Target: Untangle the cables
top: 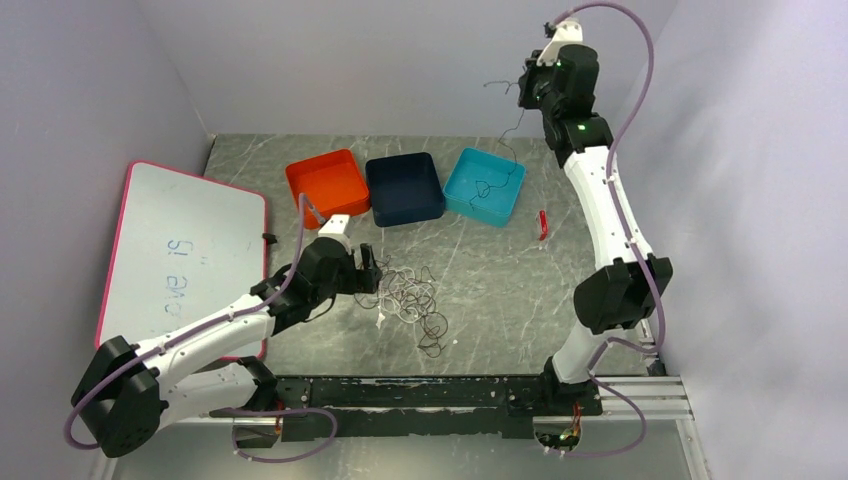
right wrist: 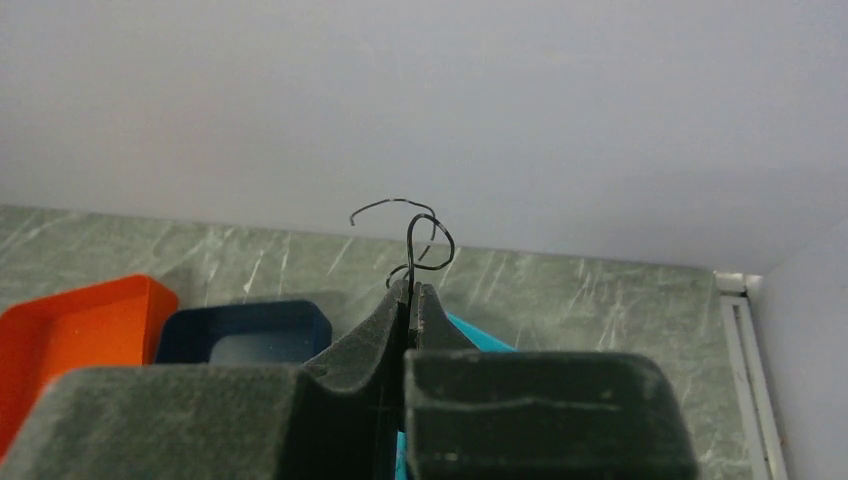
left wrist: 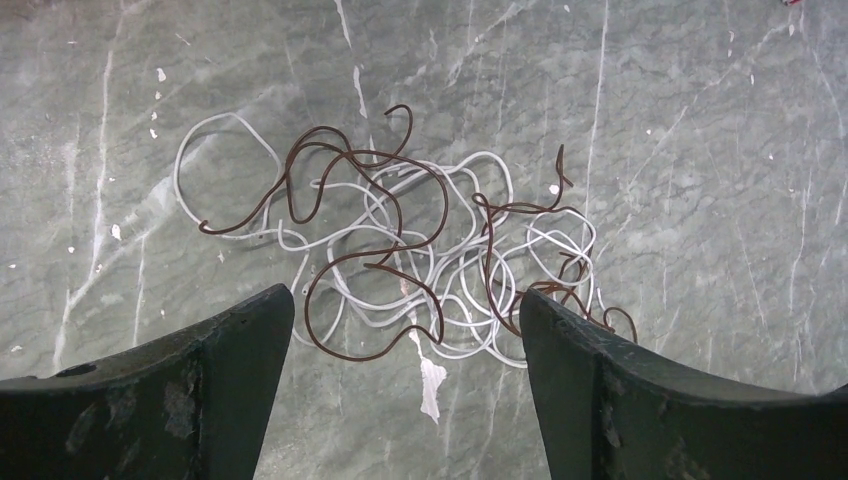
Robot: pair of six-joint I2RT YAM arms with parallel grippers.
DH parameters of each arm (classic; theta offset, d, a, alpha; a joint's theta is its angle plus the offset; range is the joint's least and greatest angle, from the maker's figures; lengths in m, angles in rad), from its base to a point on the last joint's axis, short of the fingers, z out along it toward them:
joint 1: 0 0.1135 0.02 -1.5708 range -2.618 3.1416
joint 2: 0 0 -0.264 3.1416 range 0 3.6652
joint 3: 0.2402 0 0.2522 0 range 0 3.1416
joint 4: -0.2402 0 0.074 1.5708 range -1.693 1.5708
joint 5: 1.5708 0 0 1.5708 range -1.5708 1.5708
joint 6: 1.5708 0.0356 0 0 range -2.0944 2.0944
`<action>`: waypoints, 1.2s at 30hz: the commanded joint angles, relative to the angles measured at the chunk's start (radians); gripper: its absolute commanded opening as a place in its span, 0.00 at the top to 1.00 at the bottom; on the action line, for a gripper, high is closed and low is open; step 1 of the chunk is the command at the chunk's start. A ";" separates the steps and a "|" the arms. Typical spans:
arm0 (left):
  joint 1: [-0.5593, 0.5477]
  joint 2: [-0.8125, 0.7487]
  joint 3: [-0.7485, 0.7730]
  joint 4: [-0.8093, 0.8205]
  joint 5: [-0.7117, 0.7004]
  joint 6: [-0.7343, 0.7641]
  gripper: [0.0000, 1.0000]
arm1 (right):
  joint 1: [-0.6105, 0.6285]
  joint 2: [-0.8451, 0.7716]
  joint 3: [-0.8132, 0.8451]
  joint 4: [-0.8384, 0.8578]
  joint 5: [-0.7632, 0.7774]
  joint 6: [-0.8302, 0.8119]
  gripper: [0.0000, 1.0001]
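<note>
Loads of bare table (top: 500, 290) right of the cable tangle (top: 410, 300) and in front of the row of bins (top: 405, 205), but the whiteboard (top: 180, 250) crowds the left side, the left gripper (top: 374, 270) sits just beside the pile, and a black cable (top: 503, 143) hangs down into the teal bin (top: 462, 182).

Grey marbled table (left wrist: 700, 120) looks matt (scuffed); cables (left wrist: 400, 235) smooth

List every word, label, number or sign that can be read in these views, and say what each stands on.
On the whiteboard: two short lines of faint blue handwriting, too blurred to read with certainty.
On the orange tray, dark blue tray and teal tray: no text visible.
No other label, brand or number can be read in any view.
</note>
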 commanded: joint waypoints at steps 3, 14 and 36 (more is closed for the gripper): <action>0.006 0.009 -0.002 0.008 0.027 0.012 0.12 | -0.012 0.031 -0.091 0.098 -0.092 -0.032 1.00; 0.007 0.022 0.001 0.016 0.061 0.019 0.14 | -0.012 0.085 -0.316 0.142 -0.098 -0.022 1.00; 0.009 0.020 0.006 0.003 0.072 0.026 0.15 | -0.012 0.376 -0.250 0.056 -0.166 0.009 0.78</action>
